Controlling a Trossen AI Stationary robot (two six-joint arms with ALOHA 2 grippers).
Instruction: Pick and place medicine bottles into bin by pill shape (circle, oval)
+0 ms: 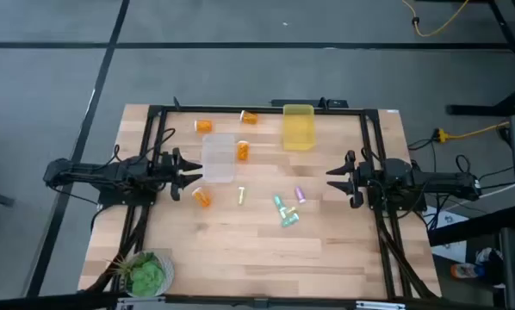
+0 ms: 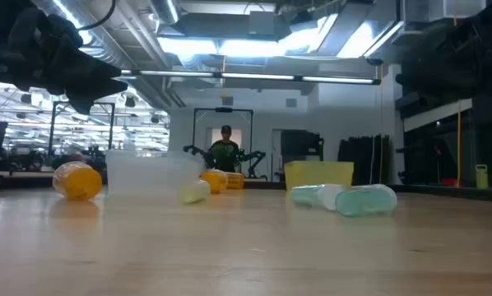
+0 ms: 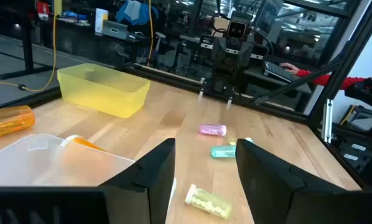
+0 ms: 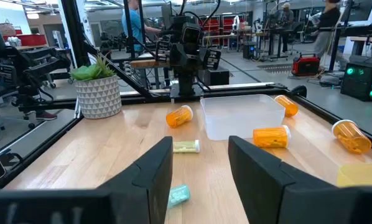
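Note:
Four orange bottles with white caps lie on their sides on the table: two near the far edge (image 1: pixel 204 127) (image 1: pixel 250 116), one beside the clear bin (image 1: pixel 242 151) and one nearer (image 1: pixel 203 197). Slim bottles lie mid-table: yellowish (image 1: pixel 239 195), lilac (image 1: pixel 299 194), teal (image 1: pixel 279 205), pale green (image 1: pixel 289 220). My left gripper (image 1: pixel 193 170) is open and empty at the table's left, beside the clear bin (image 1: pixel 218 158). My right gripper (image 1: pixel 333 179) is open and empty at the table's right, facing the slim bottles. Its wrist view shows the yellowish bottle (image 4: pixel 186 147) and a teal one (image 4: pixel 178 195) ahead.
A yellow bin (image 1: pixel 298 126) stands at the far middle, right of the clear bin. A potted plant (image 1: pixel 145 271) stands at the near left corner. Black frame rails run along the table's left, right and far sides. A person stands in the room beyond (image 2: pixel 225 148).

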